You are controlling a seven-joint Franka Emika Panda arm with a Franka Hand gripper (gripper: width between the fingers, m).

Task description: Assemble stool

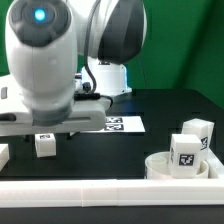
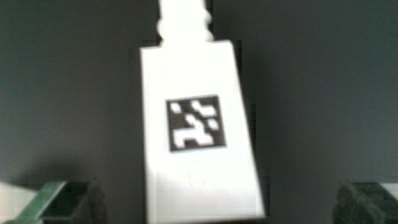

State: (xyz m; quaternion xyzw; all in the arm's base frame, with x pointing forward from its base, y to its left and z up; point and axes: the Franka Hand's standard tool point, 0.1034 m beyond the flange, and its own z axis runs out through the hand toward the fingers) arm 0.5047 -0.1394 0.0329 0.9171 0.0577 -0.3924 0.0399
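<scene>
At the exterior view's left edge a white piece [image 1: 3, 155] lies on the black worktop [image 1: 110, 155], cut off by the frame, so its kind cannot be told. Near it toward the right, a small stool leg [image 1: 44, 144] with a black-and-white tag rests on the worktop, right below the bulky white arm [image 1: 40, 60] that fills the upper left. In the wrist view what appears to be this same leg [image 2: 199, 150] lies flat, its tag [image 2: 196, 122] facing up and a narrower stub [image 2: 183, 20] at one end. The end effector [image 2: 217, 198] is spread wide, and its dark fingers [image 2: 63, 200] stand on either side of the leg with bare worktop showing between each finger and the white plastic, so nothing is pinched. Behind the middle of the scene the marker board [image 1: 122, 124] lies flat. Toward the exterior view's right sits the round seat [image 1: 160, 168], with a tagged leg [image 1: 185, 150] upright at it and a rear leg [image 1: 197, 130] just behind. Whether these two stand on the seat or beside it cannot be told. A long white border rail [image 1: 100, 190] runs along the front.
</scene>
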